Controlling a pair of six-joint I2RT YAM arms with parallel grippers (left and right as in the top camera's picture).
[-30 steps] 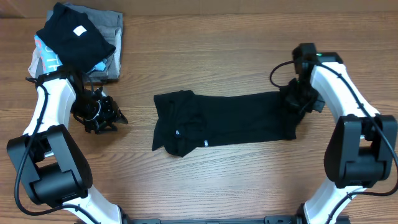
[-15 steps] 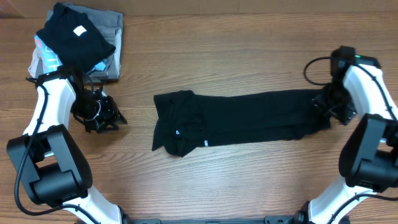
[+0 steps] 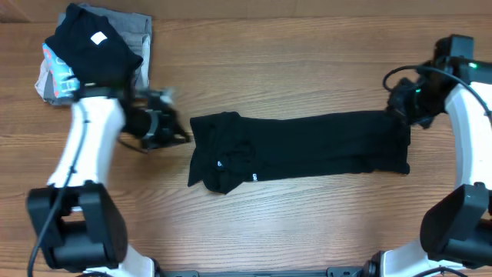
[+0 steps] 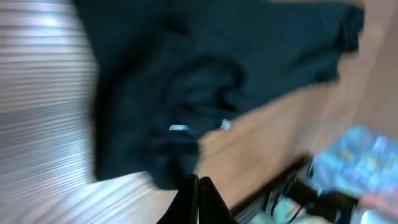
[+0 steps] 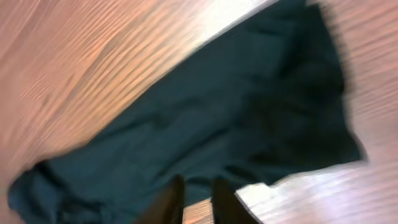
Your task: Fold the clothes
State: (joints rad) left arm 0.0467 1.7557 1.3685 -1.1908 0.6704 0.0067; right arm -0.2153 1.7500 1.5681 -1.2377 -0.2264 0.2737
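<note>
The clothes, one black shirt (image 3: 307, 150), lie stretched out flat across the middle of the table, with small white marks (image 3: 221, 163) near the bunched left end. My left gripper (image 3: 178, 135) hovers just off the shirt's left edge. Its view is blurred, but it shows the gripper (image 4: 196, 179) shut, jaws pressed together and empty, tips at the edge of the shirt (image 4: 205, 81). My right gripper (image 3: 401, 106) is at the shirt's far right corner. In its own view the gripper (image 5: 199, 186) has a narrow gap showing wood, with nothing held, just off the shirt (image 5: 205, 118).
A stack of folded garments sits at the back left corner: a black piece with a white label (image 3: 92, 46), a grey one (image 3: 138, 31) and a light-blue one (image 3: 58, 65). Bare wood lies in front of and behind the shirt.
My right gripper pulled the shirt's right end out to the right, let go and moved to the far corner. My left arm swung right to the shirt's left edge and shut.
</note>
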